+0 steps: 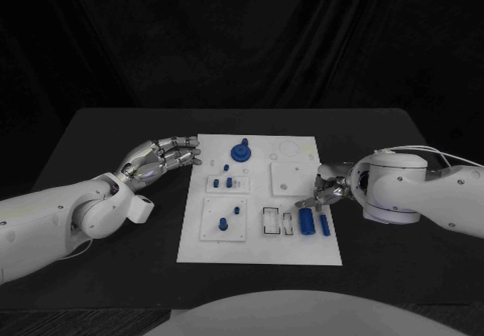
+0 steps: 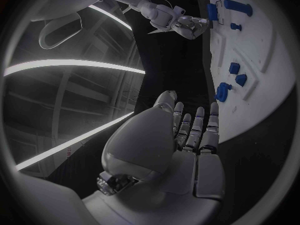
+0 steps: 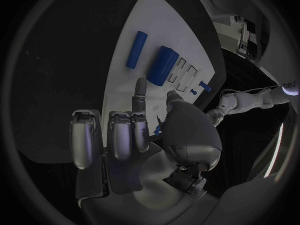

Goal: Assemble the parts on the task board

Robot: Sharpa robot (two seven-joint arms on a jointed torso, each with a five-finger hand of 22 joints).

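The white task board (image 1: 260,241) lies mid-table with blue parts on it: a big knob (image 1: 240,150), small pegs (image 1: 223,183) standing in a raised block, and further pegs (image 1: 223,224) in a lower block. A thick cylinder (image 1: 305,222) and a slim cylinder (image 1: 324,224) lie near the board's right edge. My right hand (image 1: 324,190) hovers just beyond them, one finger stretched toward the thick cylinder (image 3: 161,65), the rest curled. A blue speck (image 3: 157,128) shows beside its thumb; I cannot tell if it is held. My left hand (image 1: 166,157) hangs at the board's far left edge, holding nothing.
Two dark rectangular slots (image 1: 278,221) sit left of the cylinders. A plain white block (image 1: 292,178) and a round recess (image 1: 290,148) lie on the far right of the board. Black table (image 1: 403,140) surrounds the board on every side.
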